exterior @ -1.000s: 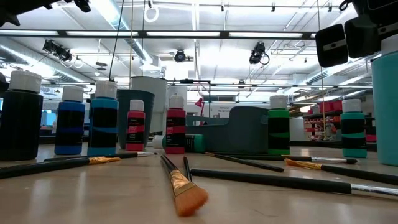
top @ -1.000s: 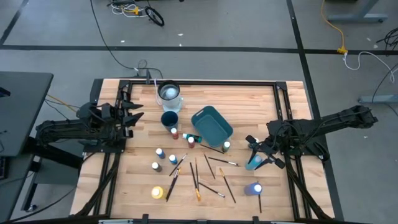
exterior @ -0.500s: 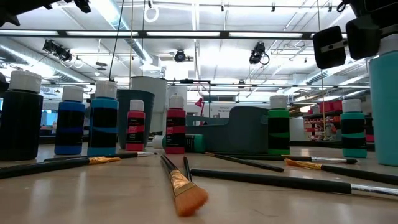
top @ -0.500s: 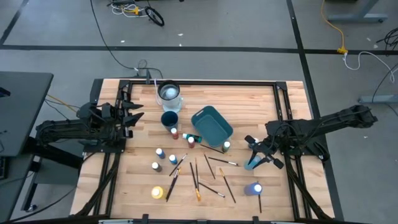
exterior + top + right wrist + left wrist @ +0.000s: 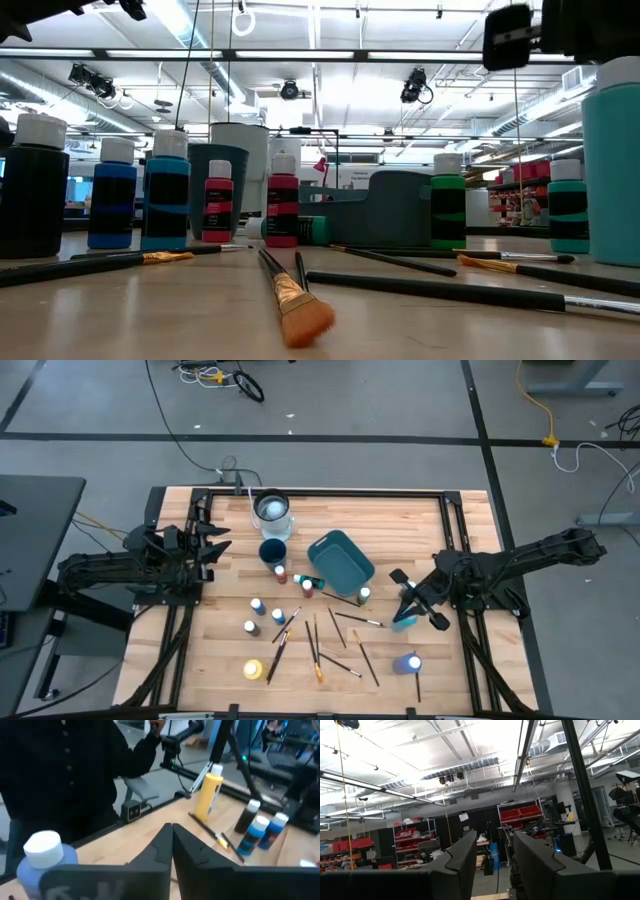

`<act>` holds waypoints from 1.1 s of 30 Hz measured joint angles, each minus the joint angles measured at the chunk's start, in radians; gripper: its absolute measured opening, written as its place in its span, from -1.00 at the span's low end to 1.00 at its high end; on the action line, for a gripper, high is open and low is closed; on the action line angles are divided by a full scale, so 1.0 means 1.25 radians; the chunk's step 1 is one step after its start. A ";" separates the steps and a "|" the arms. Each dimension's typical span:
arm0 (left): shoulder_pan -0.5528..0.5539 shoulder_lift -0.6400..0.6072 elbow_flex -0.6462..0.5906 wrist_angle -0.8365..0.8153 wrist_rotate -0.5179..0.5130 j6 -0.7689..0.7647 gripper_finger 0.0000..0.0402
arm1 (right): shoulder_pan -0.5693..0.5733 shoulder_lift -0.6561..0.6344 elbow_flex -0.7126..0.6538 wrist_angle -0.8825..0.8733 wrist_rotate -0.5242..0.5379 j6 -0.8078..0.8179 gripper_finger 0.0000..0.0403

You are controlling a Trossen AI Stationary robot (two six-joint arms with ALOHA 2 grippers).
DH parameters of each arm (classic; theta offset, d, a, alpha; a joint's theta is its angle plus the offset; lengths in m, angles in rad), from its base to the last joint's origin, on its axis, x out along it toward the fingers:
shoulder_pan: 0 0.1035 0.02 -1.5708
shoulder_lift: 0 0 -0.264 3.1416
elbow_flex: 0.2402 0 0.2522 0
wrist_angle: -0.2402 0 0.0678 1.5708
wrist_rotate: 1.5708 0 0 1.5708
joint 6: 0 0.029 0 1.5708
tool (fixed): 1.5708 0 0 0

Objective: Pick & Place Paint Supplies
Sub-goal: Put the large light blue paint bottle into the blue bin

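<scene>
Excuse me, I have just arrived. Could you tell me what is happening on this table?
The right gripper is above a teal paint bottle on the table's right side, its fingers shut and empty. The left gripper waits at the left edge, fingers open. Other paint bottles and brushes are scattered on the wooden table, near a teal tray.

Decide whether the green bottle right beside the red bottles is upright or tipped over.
Tipped over: the green bottle lies on its side with its pale cap pointing sideways, while the red bottle next to it stands upright.
</scene>
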 joint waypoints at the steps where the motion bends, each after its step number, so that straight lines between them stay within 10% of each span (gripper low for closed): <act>1: 0.000 0.000 0.000 0.000 0.000 0.000 -0.32 | 0.000 0.000 0.000 -0.012 0.004 0.014 -0.96; 15: 0.000 0.000 0.000 0.000 0.000 0.000 -0.32 | 0.000 -0.017 0.000 0.143 0.027 0.161 -0.52; 33: 0.000 0.000 0.000 0.001 0.000 -0.001 -0.32 | -0.001 -0.069 0.000 -0.208 0.003 0.014 -0.31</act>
